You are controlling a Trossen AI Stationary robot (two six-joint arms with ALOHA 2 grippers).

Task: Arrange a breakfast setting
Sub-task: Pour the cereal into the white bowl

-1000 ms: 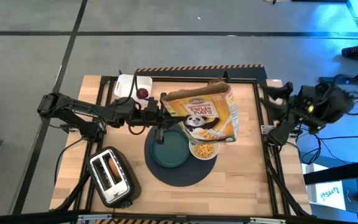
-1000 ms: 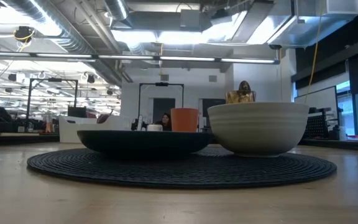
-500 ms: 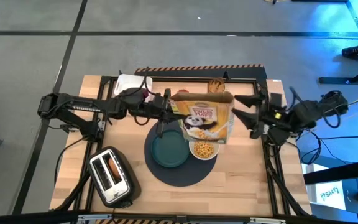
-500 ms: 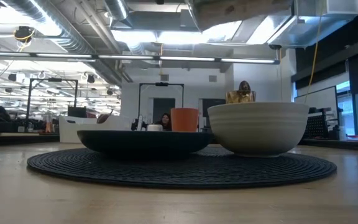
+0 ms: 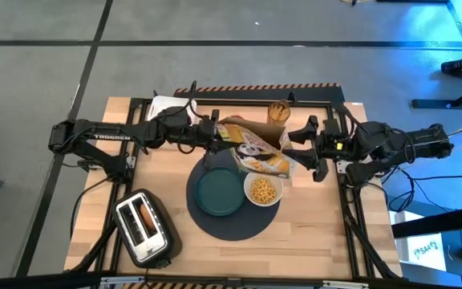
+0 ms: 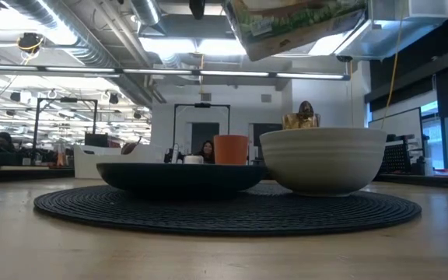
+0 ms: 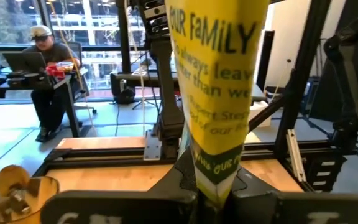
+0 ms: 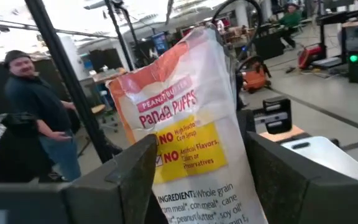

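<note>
My left gripper (image 5: 217, 135) is shut on a yellow-and-orange cereal box (image 5: 259, 152) and holds it in the air over the far part of the setting. The box also shows at the top of the low view (image 6: 298, 23). My right gripper (image 5: 301, 149) is open, and its fingers stand on either side of the box's right end (image 8: 185, 137). A white bowl (image 5: 246, 190) with cereal and a teal plate (image 5: 219, 194) rest on the round dark-grey mat (image 5: 239, 225). The orange cup (image 6: 231, 149) stands behind the plate. I cannot make out the spoon, bagel or fruit. My left gripper pinches the box's narrow yellow edge (image 7: 215, 177) between its two fingers, at the box's left end. It comes level from the table's left. The box reaches away from the fingers, tilted, lifted clear of the plate and bowl.
A silver toaster (image 5: 143, 227) stands at the near left with something brown in a slot. A white tray (image 5: 163, 104) and a tan cup (image 5: 277, 110) sit at the far edge. People are in the room beyond the table (image 7: 42, 62) (image 8: 36, 112).
My left gripper has brought the box down and a little toward the far edge, and the box has turned and tilted, so its bottom now shows in the low view. My right gripper has swung in from the table's right edge toward the box's right end.
</note>
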